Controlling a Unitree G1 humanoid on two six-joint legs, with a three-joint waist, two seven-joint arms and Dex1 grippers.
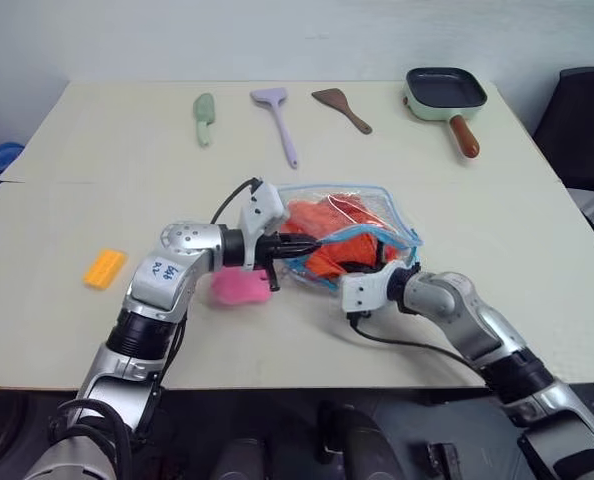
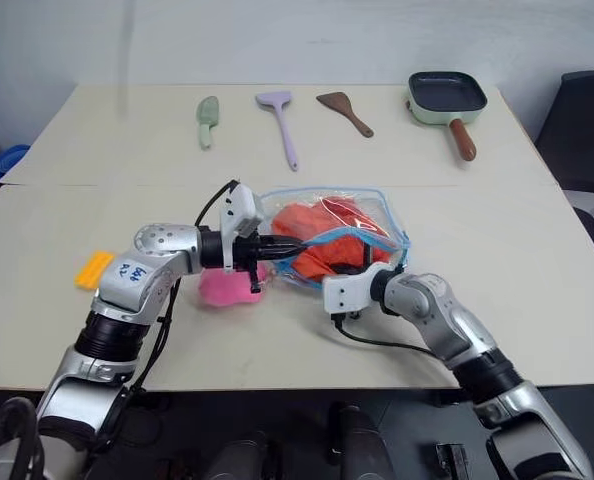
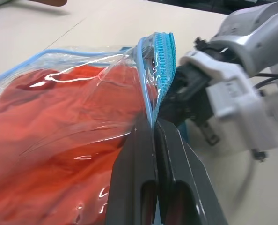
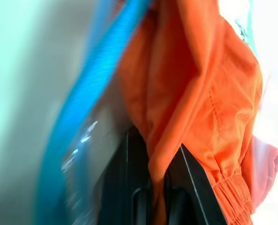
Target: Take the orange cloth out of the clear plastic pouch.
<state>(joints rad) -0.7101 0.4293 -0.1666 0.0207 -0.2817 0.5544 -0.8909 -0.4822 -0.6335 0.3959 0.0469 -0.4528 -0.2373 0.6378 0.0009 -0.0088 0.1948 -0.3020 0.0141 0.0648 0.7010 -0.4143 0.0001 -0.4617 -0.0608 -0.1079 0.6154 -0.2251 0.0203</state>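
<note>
Clear plastic pouch [image 1: 362, 215] sits at the middle of the table: flat, see-through, rounded corners, light blue zipper trim along the edge. Its film is wrinkled and glossy. The mouth edge with the blue zipper is lifted off the table and gapes on the near side. Orange cloth [image 1: 322, 232] is bunched inside, bright orange-red, filling most of the pouch. One fold with a gathered, stitched hem pokes out through the opening at the near edge.
</note>
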